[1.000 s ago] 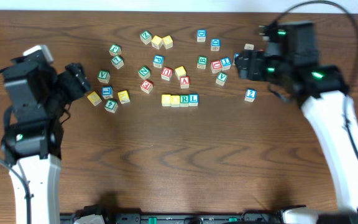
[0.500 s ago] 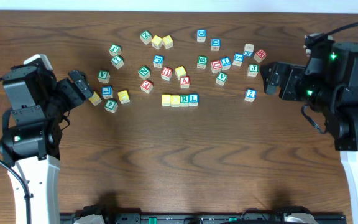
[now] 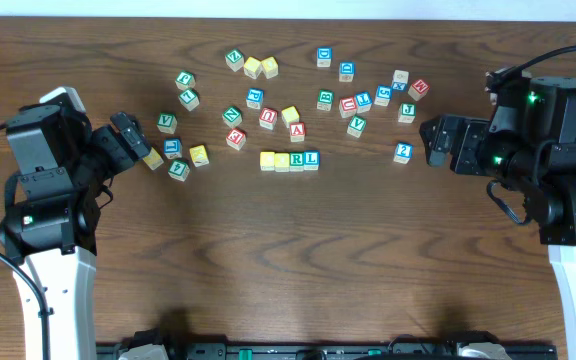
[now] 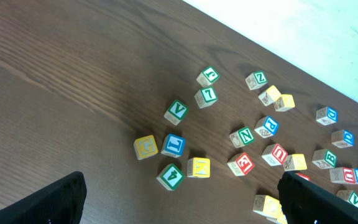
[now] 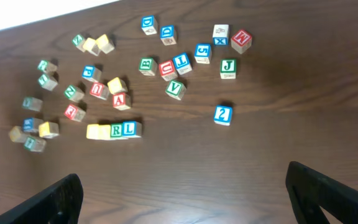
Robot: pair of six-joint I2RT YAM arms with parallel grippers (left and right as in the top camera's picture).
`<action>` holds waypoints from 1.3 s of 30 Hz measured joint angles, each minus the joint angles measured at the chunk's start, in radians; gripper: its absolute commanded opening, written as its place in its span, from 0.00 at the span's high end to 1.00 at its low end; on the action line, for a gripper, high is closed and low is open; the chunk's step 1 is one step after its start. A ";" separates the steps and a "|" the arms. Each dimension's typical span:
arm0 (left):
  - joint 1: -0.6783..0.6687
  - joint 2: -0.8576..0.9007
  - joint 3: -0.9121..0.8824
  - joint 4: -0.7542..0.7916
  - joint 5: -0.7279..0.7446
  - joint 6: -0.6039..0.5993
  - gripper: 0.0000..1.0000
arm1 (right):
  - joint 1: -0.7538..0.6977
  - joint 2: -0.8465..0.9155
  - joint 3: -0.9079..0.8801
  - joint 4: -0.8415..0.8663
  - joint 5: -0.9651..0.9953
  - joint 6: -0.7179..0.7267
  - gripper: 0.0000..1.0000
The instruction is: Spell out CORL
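Light falls evenly from above and is fairly bright. The dark wooden table (image 3: 288, 260) carries a soft sheen, without hard glare. The blocks (image 3: 268, 118) throw only short, faint shadows, and the R and L in the row of four (image 3: 289, 160) read clearly. In both wrist views the white strip (image 4: 328, 37) beyond the table is washed out. The left gripper (image 4: 182, 190) and right gripper (image 5: 184, 177) show as black, soft-edged shapes at the bottom corners.

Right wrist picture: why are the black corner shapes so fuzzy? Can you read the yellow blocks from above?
Right wrist view: those are the camera's own jaws, too close to be sharp. Overhead view: the two yellow-topped wooden cubes beside the white cube with green R look washed out, letters unreadable.
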 measured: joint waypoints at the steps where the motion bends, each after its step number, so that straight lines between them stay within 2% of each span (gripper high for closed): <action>1: 0.000 0.000 0.000 0.000 0.000 0.000 0.02 | 0.000 0.000 0.000 0.002 0.003 -0.025 0.01; 4: 0.000 0.000 0.000 0.000 0.000 0.000 0.02 | 0.001 0.000 0.000 0.035 0.021 -0.083 0.01; 7: 0.000 0.000 0.000 0.000 0.000 0.000 0.02 | 0.001 -0.035 -0.044 0.148 0.044 -0.143 0.01; 9: 0.000 0.000 0.000 -0.002 0.000 0.000 0.02 | 0.000 -0.127 -0.156 0.295 0.058 -0.193 0.01; 12: 0.000 0.002 0.000 -0.002 0.000 0.000 0.02 | -0.006 -0.317 -0.418 0.579 0.064 -0.229 0.01; 20: 0.001 0.004 0.000 0.000 0.000 0.000 0.02 | -0.014 -0.724 -0.986 0.919 0.068 -0.250 0.01; 25: 0.001 0.004 0.000 -0.002 0.000 0.000 0.02 | -0.015 -0.935 -1.229 0.999 0.068 -0.252 0.01; 30: 0.001 0.004 0.000 0.000 0.000 0.000 0.02 | -0.015 -1.066 -1.398 1.086 0.069 -0.252 0.01; 33: 0.001 0.004 0.000 -0.001 0.000 0.000 0.02 | -0.015 -1.115 -1.456 1.083 0.072 -0.253 0.01; 39: 0.001 0.004 0.000 0.000 0.000 0.000 0.02 | -0.015 -1.184 -1.462 1.005 0.079 -0.252 0.01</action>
